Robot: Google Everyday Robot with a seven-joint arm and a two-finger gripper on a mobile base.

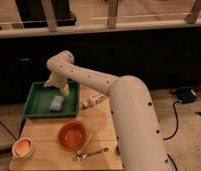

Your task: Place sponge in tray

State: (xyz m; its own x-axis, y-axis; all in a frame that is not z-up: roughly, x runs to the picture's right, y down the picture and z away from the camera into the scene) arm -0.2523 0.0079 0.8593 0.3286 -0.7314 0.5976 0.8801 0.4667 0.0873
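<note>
The grey-blue sponge lies flat inside the dark green tray, near its middle. The tray sits at the back left of the wooden table. My gripper hangs over the back part of the tray, just above and behind the sponge, apart from it. My white arm reaches to it from the lower right.
A round orange bowl stands in front of the tray. A small cup is at the table's front left corner. Utensils lie by the bowl. A small pale object lies right of the tray. A blue device is on the floor.
</note>
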